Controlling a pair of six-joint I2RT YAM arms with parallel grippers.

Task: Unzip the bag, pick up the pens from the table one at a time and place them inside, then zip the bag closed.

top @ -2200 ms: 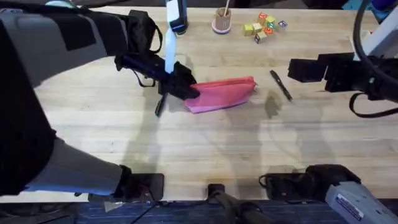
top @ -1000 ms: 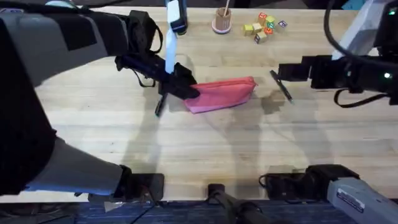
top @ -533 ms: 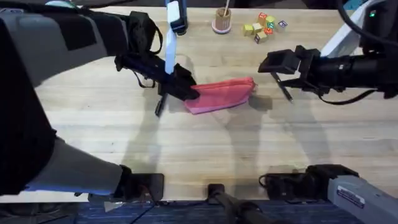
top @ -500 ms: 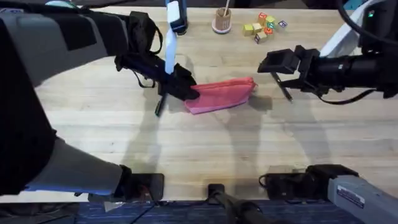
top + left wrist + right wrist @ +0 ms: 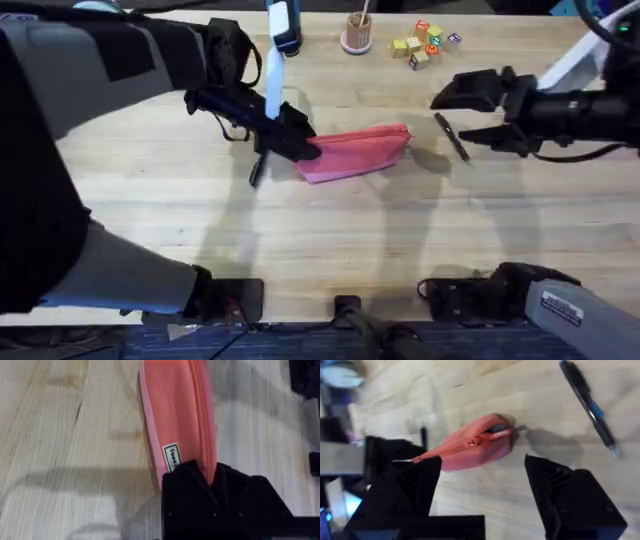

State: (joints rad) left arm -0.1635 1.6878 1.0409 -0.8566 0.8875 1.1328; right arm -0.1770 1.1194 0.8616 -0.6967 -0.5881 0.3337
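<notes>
The pink bag point(image 5: 358, 150) lies mid-table with its zipper partly open and its reddish pull point(image 5: 496, 434) at the right end. My left gripper point(image 5: 300, 146) is shut on the bag's left end point(image 5: 172, 420), which sits pinched between the black fingers point(image 5: 200, 500). One black pen point(image 5: 452, 137) lies right of the bag, its bluish section visible point(image 5: 587, 404). A second pen point(image 5: 256, 171) rests by the left gripper. My right gripper point(image 5: 458, 118) hovers open above the right-hand pen, nothing between its fingers point(image 5: 567, 497).
At the back edge stand a cup with a wooden stick point(image 5: 356, 36), several coloured blocks point(image 5: 425, 42) and a blue-and-white object point(image 5: 284, 28). The wooden table point(image 5: 330, 240) is bare in front of the bag.
The right arm swung in from the right toward the bag's right end, then drew back slightly rightward over the pen. The left gripper, bag and pens have not moved.
</notes>
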